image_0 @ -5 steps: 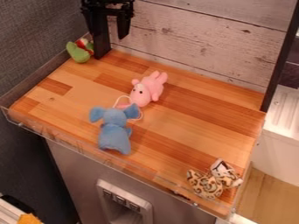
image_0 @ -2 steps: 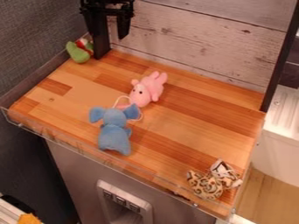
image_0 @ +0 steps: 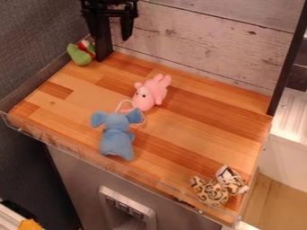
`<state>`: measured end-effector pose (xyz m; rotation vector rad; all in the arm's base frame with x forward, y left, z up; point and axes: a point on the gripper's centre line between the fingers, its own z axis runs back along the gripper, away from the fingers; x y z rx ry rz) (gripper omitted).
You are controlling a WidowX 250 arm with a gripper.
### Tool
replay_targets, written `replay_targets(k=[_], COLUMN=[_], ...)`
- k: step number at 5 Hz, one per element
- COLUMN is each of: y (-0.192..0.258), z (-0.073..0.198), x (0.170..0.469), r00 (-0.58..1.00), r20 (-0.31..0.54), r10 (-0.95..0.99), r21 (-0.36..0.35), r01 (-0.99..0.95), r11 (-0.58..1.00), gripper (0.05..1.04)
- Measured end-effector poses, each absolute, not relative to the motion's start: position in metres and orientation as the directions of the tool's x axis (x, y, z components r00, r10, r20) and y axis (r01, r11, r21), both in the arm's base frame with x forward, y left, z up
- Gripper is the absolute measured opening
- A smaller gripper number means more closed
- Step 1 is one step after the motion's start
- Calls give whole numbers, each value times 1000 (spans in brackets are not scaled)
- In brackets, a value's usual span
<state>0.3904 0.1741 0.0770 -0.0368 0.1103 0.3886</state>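
Camera view: one black gripper (image_0: 110,37), jaws wide apart and empty, hangs virtually unmoved near one green plush toy (image_0: 78,55) at the back-left corner of the counter (image_0: 198,123); handling appears no further along.

One blue plush (image_0: 117,136), one pink plush (image_0: 151,93), one spotted plush (image_0: 213,190) and one green toy (image_0: 78,54) make four toys.

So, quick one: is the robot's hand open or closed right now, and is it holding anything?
Hand: open, its two fingers spread apart, with nothing visibly held between them.
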Motion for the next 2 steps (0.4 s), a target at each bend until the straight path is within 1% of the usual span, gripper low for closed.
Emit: replay_targets(k=[2], y=[175], z=[75], x=[394], r00=[931], r20=[-103], r10=[351], r21=[-22], r01=[-355], r11=[935], gripper=[998])
